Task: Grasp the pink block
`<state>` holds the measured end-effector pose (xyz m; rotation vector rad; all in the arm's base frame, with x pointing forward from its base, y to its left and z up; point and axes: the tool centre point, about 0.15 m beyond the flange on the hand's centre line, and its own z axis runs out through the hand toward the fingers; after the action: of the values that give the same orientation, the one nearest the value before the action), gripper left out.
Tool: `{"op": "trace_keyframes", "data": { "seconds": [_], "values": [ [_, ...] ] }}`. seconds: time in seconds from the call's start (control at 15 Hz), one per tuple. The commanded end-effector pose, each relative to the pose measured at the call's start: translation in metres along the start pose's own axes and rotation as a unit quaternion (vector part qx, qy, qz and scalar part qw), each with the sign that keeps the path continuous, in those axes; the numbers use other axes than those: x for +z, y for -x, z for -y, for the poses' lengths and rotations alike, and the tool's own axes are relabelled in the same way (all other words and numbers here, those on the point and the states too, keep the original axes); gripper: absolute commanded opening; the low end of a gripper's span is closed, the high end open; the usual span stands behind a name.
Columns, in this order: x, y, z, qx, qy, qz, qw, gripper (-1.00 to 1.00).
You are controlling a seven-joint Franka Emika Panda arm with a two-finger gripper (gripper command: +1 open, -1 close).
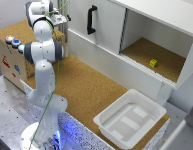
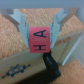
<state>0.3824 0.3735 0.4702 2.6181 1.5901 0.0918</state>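
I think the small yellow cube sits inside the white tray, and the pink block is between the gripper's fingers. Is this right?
Not quite. The yellow cube is not in the white tray; the exterior view shows it inside the open cabinet. The rest holds: in the wrist view the pink block is between the fingers of the gripper.

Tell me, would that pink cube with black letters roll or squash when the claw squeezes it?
Probably neither. The pink cube with black letters has flat faces and sharp edges, so it should sit rather than roll. It looks rigid, keeping its shape between the gripper fingers. Being small, it's likely light.
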Motion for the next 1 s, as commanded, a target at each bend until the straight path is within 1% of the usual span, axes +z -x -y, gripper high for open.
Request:
{"op": "trace_keyframes", "data": {
  "seconds": [0.0, 0.13, 0.27, 0.47, 0.6, 0.73, 0.93],
  "values": [
    [0.033, 0.104, -0.001, 0.122, 0.024, -0.065, 0.99, -1.0],
    [0.045, 0.136, -0.009, 0.182, 0.028, -0.057, 0.981, -1.0],
    [0.053, 0.161, -0.018, 0.226, 0.025, -0.053, 0.972, -1.0],
    [0.071, 0.202, -0.035, 0.299, 0.012, -0.048, 0.953, -1.0],
    [0.088, 0.226, -0.045, 0.341, -0.002, -0.042, 0.939, -1.0],
    [0.107, 0.239, -0.055, 0.366, -0.012, -0.033, 0.93, -1.0],
    [0.143, 0.239, -0.072, 0.374, -0.025, 0.001, 0.927, -1.0]
  ]
}}
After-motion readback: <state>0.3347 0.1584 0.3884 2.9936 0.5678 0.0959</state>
